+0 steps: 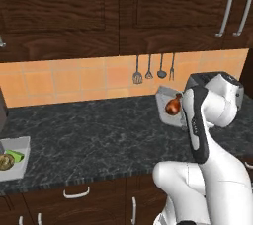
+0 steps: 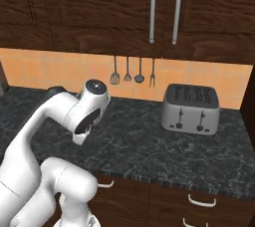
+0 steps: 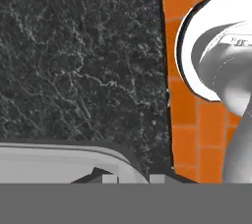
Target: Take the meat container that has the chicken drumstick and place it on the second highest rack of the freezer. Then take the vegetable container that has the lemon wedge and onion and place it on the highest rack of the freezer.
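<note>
— So, where is the chicken drumstick (image 1: 172,105) being seen?
— It is being shown in a grey tray (image 1: 165,101) tilted up off the bench (image 1: 99,135), beside the arm, toward the back edge.
— And the lemon wedge and onion (image 1: 10,159)?
— They are resting in a tray (image 1: 19,166) at the bench's front left edge.
— Is the gripper being closed on anything?
— Yes, on the grey tray with the chicken drumstick.

White Franka arm (image 1: 217,135), glossy rounded link casings, dark grey joint bands and black inset strip along forearm, round dark-capped elbow joint (image 2: 94,87), bulbous white base segment
</note>
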